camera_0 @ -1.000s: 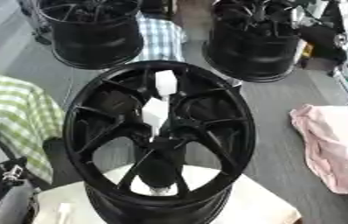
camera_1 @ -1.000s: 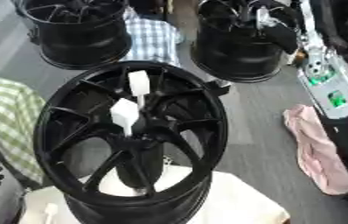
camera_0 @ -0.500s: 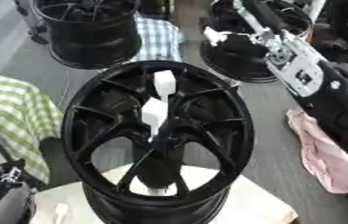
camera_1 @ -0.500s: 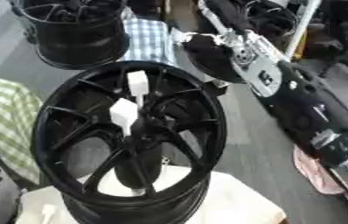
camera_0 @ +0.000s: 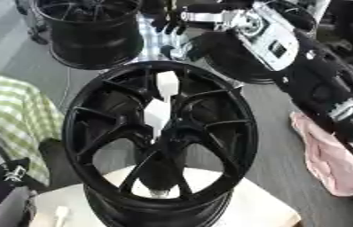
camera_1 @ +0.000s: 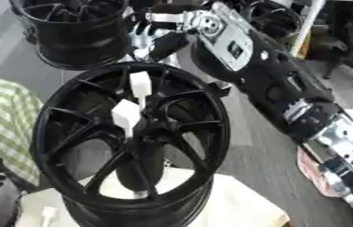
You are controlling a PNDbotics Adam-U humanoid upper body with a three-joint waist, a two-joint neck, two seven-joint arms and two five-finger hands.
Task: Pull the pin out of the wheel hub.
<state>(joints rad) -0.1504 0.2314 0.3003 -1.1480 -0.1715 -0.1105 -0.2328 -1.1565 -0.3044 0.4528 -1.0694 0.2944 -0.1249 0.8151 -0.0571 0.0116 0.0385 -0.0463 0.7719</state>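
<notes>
The right hand [camera_1: 158, 33] hangs above the far rim of the wheel [camera_0: 234, 133], fingers pointing nearly level and holding nothing, apparently placed to come down on a pin [camera_0: 158, 113]. Two white pins sit in the hub at the wheel's centre.

Black wheel hub [camera_0: 160, 142], 2 white pins [camera_0: 157, 113]

Grey floor [camera_0: 269, 133], green checked cloth [camera_0: 9, 115] at left, pink cloth [camera_0: 331, 159] at right, 2 spare black rims [camera_0: 94, 26] behind, pale worktop [camera_0: 249, 210]
</notes>
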